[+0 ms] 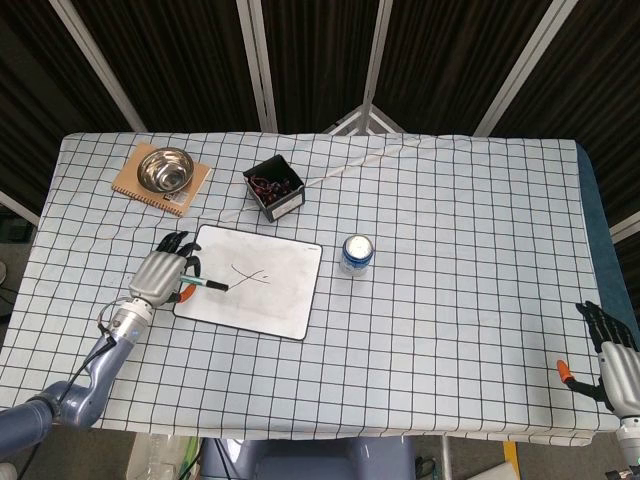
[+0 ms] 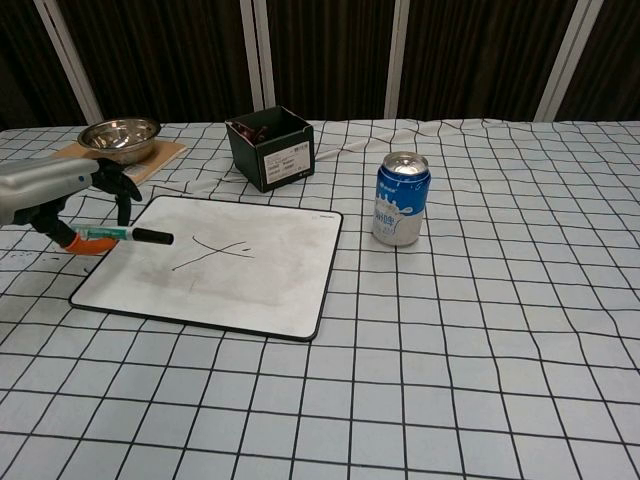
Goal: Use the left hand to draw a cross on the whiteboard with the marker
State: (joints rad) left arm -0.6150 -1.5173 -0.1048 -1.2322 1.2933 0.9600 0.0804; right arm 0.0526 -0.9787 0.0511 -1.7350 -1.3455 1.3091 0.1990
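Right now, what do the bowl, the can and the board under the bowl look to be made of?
The bowl looks like polished steel: silvery, with mirror-like glints. The can looks like thin metal, probably aluminium, with a bare shiny top and a glossy blue and white printed wall. The board under the bowl is matte tan, likely cork or wood; its look leaves that open.

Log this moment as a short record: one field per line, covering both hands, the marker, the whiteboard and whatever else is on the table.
left hand: holds the marker, at the whiteboard's left edge
marker: lying roughly level, dark end over the board
whiteboard: flat on the checked cloth, a drawn cross on it
right hand: at the table's right near corner, fingers apart, holding nothing
can: upright, right of the board
black box: behind the board
metal bowl: on a brown mat, far left
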